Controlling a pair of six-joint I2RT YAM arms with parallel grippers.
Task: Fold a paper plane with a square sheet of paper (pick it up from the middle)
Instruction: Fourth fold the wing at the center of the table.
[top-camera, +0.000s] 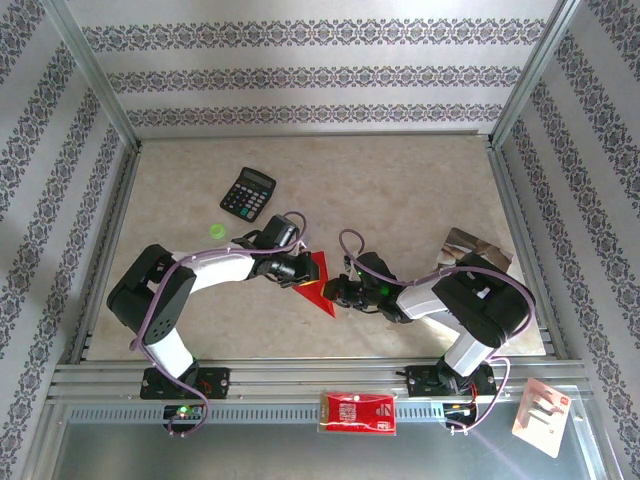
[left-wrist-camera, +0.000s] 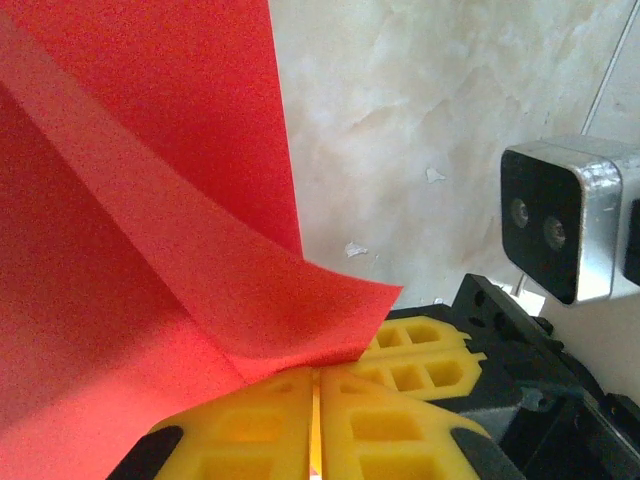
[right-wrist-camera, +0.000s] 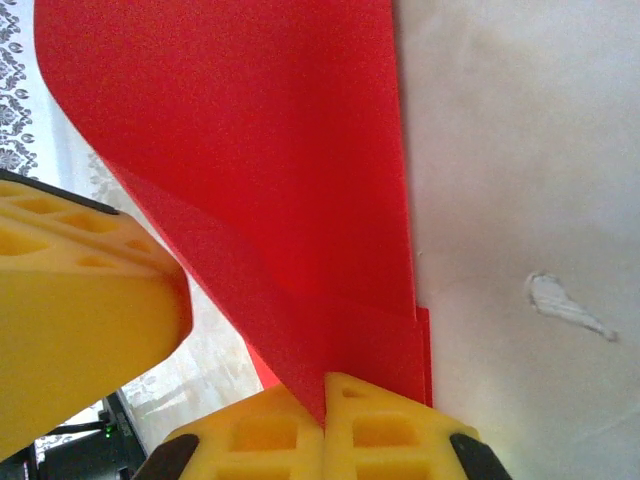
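The left claw (left-wrist-camera: 318, 378) is closed tight on a folded corner of the red sheet of paper (top-camera: 318, 281). The right claw (right-wrist-camera: 325, 385) pinches the sheet's layered edge. Creased into flaps, the sheet stands between both claws over the near middle of the surface (top-camera: 410, 190).

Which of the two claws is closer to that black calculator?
Left. The left gripper sits below-right of the calculator in the overhead view; the right gripper is farther, across the red paper.
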